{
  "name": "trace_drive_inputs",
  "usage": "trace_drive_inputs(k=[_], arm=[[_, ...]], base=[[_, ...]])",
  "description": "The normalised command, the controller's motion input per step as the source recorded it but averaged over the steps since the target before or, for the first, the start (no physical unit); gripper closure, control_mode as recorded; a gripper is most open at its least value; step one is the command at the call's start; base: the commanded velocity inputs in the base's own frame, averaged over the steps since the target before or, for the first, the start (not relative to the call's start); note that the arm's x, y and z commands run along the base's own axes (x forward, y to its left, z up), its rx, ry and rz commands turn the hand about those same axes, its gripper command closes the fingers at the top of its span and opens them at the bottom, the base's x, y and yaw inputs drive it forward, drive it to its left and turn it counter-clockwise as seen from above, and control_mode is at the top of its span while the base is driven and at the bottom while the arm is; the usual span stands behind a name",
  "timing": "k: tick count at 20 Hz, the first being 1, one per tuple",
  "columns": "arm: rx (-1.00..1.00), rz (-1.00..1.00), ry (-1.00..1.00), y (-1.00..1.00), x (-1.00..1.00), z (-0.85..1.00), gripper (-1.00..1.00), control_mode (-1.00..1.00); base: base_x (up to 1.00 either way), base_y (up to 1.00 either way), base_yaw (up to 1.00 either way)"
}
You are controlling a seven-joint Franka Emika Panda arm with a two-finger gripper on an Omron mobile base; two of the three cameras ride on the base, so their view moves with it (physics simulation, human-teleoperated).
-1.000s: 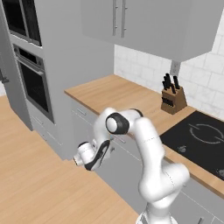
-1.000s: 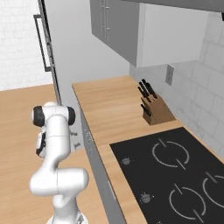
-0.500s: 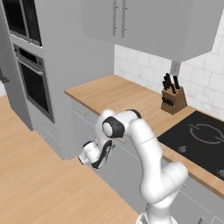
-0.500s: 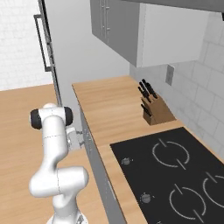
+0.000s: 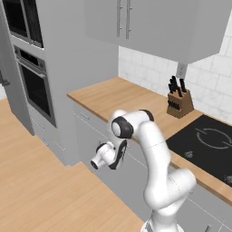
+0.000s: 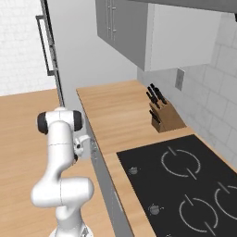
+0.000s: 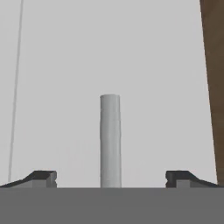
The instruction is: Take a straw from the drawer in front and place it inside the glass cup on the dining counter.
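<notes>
My gripper (image 7: 111, 179) is spread wide, and the closed drawer (image 7: 65, 87) is straight ahead, its bar handle (image 7: 110, 140) lying centred between my fingertips (image 7: 41, 177), across the gap.

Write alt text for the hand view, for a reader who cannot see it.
A slim grey bar handle stands centred on a flat light-grey drawer front, seen close up between the gripper and its open jaws, whose two dark fingertips sit wide apart on either side without touching it. A strip of brown wood runs along the right edge.
</notes>
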Motion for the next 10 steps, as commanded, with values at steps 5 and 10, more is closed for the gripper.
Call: trace_drive_inputs(k=[5,10], arm=[[0.05,0.13,0.05,-0.02,0.39,-0.32,-1.0,-1.0],[0.04,0.1,0.05,-0.03,0.39,-0.31,-1.0,-1.0]], base=[[0.0,0.0,0.0],[0.0,0.0,0.0]])
